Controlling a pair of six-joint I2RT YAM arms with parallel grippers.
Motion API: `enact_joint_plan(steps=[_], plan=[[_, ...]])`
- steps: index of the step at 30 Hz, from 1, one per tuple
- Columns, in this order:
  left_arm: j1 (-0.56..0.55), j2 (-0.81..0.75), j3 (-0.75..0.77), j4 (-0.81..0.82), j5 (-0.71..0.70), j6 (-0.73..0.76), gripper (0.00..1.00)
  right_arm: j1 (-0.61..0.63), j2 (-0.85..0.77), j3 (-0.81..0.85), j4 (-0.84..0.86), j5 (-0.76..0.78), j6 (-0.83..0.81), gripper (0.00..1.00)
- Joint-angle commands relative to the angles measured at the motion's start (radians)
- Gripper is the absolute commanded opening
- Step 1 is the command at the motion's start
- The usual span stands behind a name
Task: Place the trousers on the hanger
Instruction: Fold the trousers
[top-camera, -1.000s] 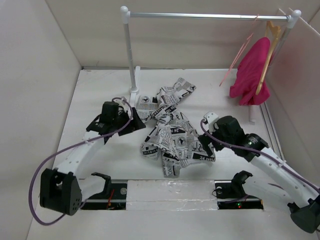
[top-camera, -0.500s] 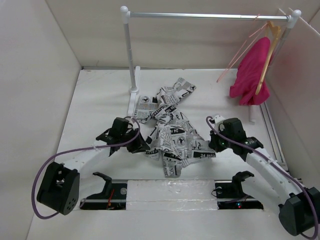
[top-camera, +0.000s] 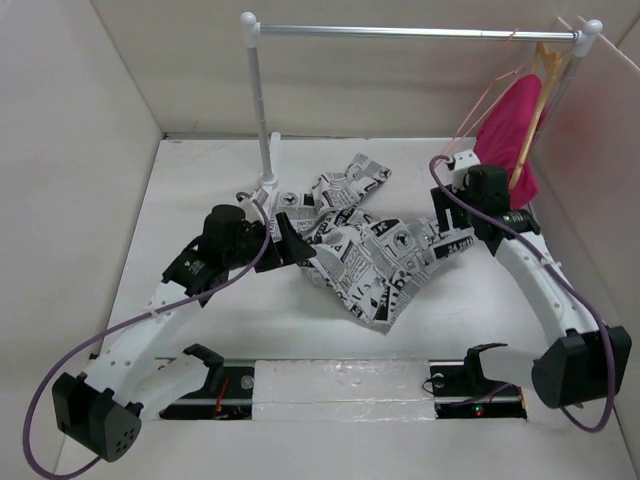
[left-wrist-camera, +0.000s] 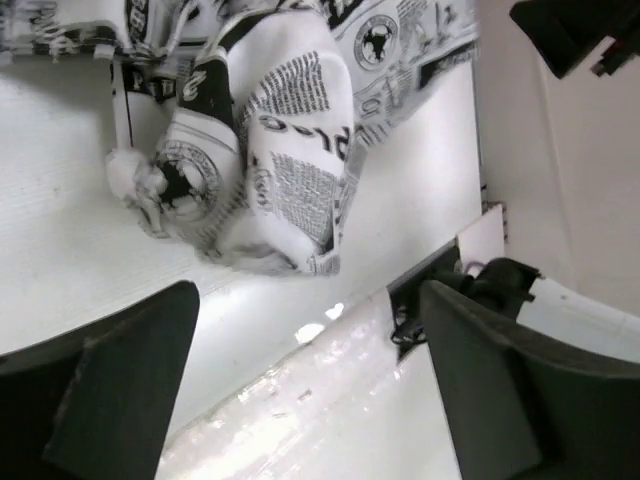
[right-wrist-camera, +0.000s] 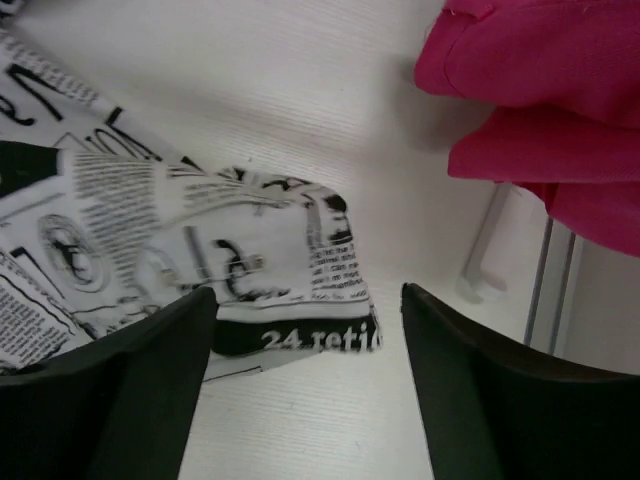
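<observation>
The trousers (top-camera: 380, 255), white with black newspaper print, lie spread on the table between the two arms. They also show in the left wrist view (left-wrist-camera: 290, 150) and the right wrist view (right-wrist-camera: 150, 220). My left gripper (top-camera: 288, 246) is at their left edge; its jaws (left-wrist-camera: 308, 298) are wide open and empty. My right gripper (top-camera: 447, 222) is at their right corner, also open and empty (right-wrist-camera: 305, 300), with the printed hem just ahead of it. The thin salmon-pink wire hanger (top-camera: 482, 100) hangs on the rail at the far right.
A white rail stand (top-camera: 262, 110) has its post and foot just left of the trousers' back part. A magenta garment (top-camera: 508, 125) hangs on a wooden hanger (top-camera: 535, 95) at the rail's right end, also in the right wrist view (right-wrist-camera: 540, 90). White walls close both sides.
The right arm has swung back and to the right, toward the magenta garment. The left gripper has moved up a little. The trousers have gone from a bunched heap to stretched wider to the right.
</observation>
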Motion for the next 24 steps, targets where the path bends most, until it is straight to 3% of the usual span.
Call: enact_joint_plan(steps=[1,4,5,6,7,8,9,10,11,13,17,20,24], plan=[[0.0,0.046,0.029,-0.162,-0.017,0.099,0.94,0.05,0.031,0.102,-0.018,0.047,-0.051,0.84],[0.0,0.057,0.081,-0.219,-0.222,0.112,0.97,0.183,-0.043,0.043,-0.077,0.016,-0.033,0.84],[0.0,0.057,0.085,-0.213,-0.286,0.095,0.97,0.218,-0.116,0.003,-0.082,0.005,-0.016,0.78],[0.0,0.059,0.082,-0.204,-0.387,0.081,0.98,0.25,-0.158,-0.042,-0.08,-0.013,0.009,0.43],[0.0,0.06,0.076,-0.191,-0.446,0.043,0.98,0.304,-0.196,-0.15,-0.051,-0.119,0.059,0.23],[0.012,0.075,0.063,-0.15,-0.472,0.02,0.98,0.332,-0.271,-0.207,-0.019,-0.18,0.087,0.08],[0.05,0.085,0.031,-0.127,-0.459,0.006,0.98,0.364,-0.299,-0.261,0.015,-0.238,0.114,0.02],[0.07,0.098,0.011,-0.098,-0.441,-0.02,0.97,0.399,-0.322,-0.31,0.082,-0.316,0.165,0.05],[0.088,0.126,-0.012,-0.017,-0.428,-0.031,0.97,0.48,-0.339,-0.379,0.096,-0.326,0.19,0.14],[0.145,0.195,-0.056,0.092,-0.373,-0.038,0.97,0.588,-0.329,-0.419,0.104,-0.28,0.191,0.72],[0.182,0.398,-0.021,0.212,-0.298,-0.043,0.91,0.651,-0.227,-0.404,0.072,-0.216,0.17,0.84],[0.164,0.556,0.044,0.197,-0.174,-0.048,0.72,0.66,-0.096,-0.389,0.092,-0.22,0.144,0.85],[0.101,0.562,-0.045,0.22,-0.16,-0.089,0.7,0.686,0.023,-0.375,0.119,-0.222,0.118,0.87]])
